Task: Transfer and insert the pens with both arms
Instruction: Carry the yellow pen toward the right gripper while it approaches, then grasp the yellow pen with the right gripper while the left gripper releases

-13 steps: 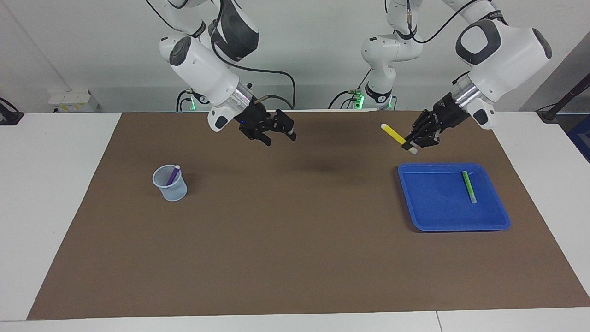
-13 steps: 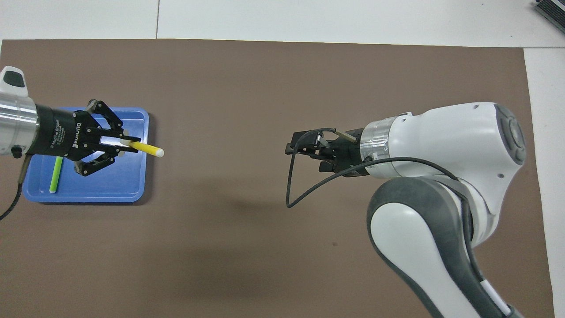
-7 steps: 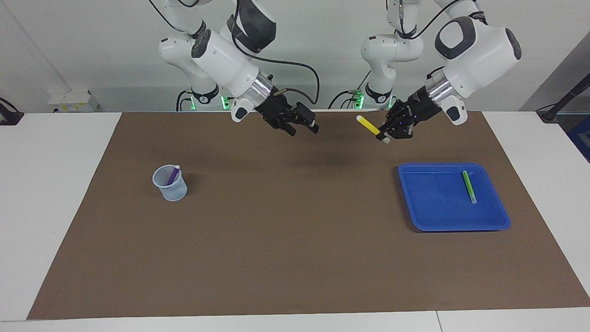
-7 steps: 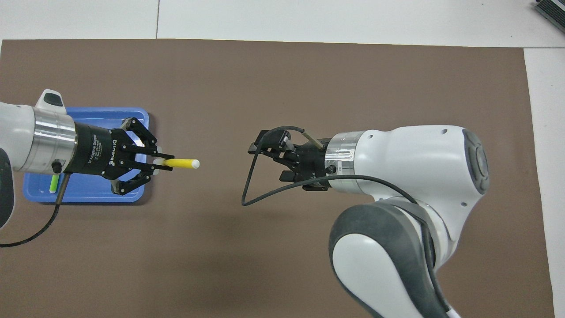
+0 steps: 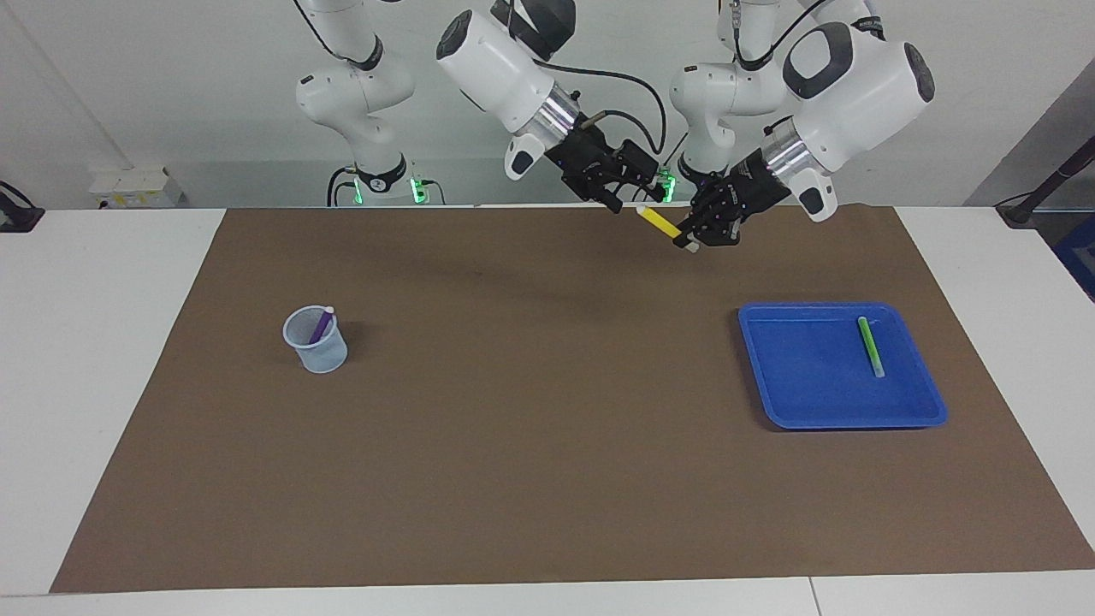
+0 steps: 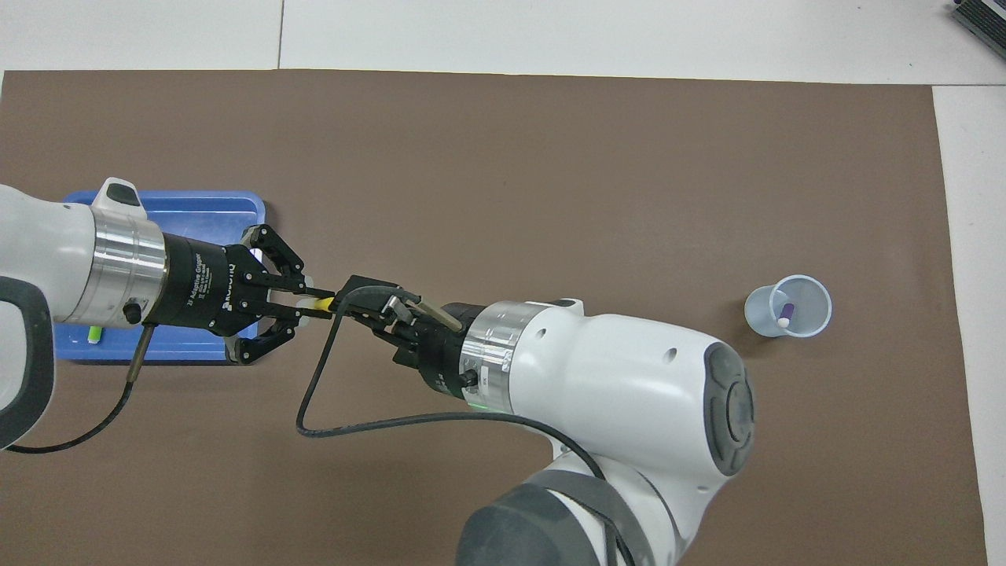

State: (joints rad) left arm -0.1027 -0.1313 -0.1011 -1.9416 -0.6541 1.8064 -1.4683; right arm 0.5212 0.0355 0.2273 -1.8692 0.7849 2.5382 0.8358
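Up in the air over the mat, a little off its middle toward the left arm's end, the two arms are meeting. The left gripper (image 5: 695, 241), a small black linked claw on a silver wrist, is clenching the yellow pen (image 5: 659, 223) by its pale capped end, its fingertips pressed tight on the slim barrel. The pen is sticking out slantwise toward the right gripper (image 5: 643, 198), whose black fingers are standing spread wide around the pen's free tip; whether they are touching it cannot be told. A thin black cable is looping loose from the right arm's glossy white shell.

Farther out, toward the left arm's end of the table, a shallow blue plastic tray (image 5: 796, 376) with rounded corners and a raised rim is sitting on the matte brown mat. The green pen (image 5: 871, 346) is lying flat inside it, near the tray's edge toward that end of the table, its pale end pointing away from the robots.

Toward the right arm's end, at about the same depth, a small translucent bluish cup (image 5: 317, 342) is standing upright, tapering slightly to its base. The purple pen (image 5: 322, 324) is leaning inside it, its pale cap poking just above the rim.

The mat is covering most of the smooth white table (image 5: 94, 342).
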